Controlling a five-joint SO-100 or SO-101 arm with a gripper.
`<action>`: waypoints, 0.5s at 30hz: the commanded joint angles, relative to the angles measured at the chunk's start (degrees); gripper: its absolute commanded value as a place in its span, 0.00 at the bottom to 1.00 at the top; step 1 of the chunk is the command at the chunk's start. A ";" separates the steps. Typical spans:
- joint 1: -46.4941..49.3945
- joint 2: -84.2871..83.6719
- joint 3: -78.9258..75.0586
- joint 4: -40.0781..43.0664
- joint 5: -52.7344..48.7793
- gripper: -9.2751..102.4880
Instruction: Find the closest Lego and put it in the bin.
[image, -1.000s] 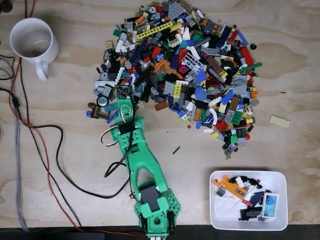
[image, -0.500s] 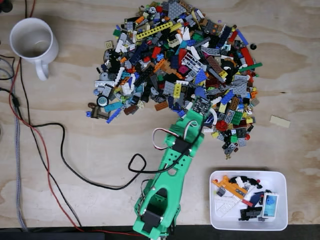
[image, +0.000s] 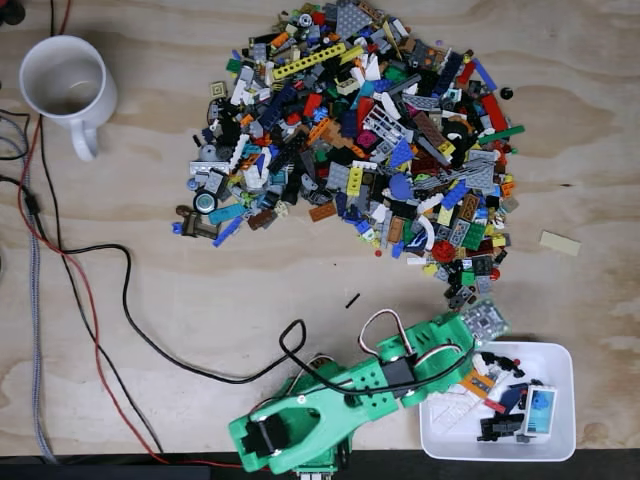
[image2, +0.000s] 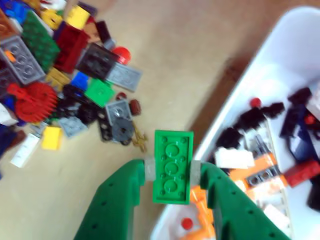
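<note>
One green arm (image: 340, 405) extends from the near table edge toward one white bin (image: 560, 440). In the wrist view, the two fingers (image2: 131, 180) pinch one green Lego plate (image2: 172, 166) by its long sides; three rings run down its underside, and the plate is held above the rim of the bin (image2: 225, 130), partly over the bin's inside and partly over the table. In the fixed view, the fingers themselves are hidden under the arm's wrist (image: 470, 330), which sits at the upper left corner of the bin.

The bin holds a small lot of pieces: one long orange part (image: 470, 380), one light blue block (image: 541, 408), one white lattice part (image: 452, 408) and several black parts; an exact count cannot be told. In the wrist view, the contents are blurred.

One large pile of Lego pieces (image: 360, 140) lies on the table (image: 120, 300) above the bin in the fixed view, too many to count. One tan plate (image: 560, 243) lies alone above the bin, right of the pile. One small black stick (image: 352, 300) lies left of the bin, between pile and arm. One white mug (image: 66, 88) stands far up and left of the bin. Black and red cables (image: 100, 330) run down the table well left of the bin.
</note>
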 joint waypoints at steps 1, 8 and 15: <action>9.67 6.42 2.55 -1.23 -1.67 0.14; 14.24 10.90 4.48 -1.49 -2.20 0.14; 13.54 13.71 5.89 -2.64 -1.23 0.27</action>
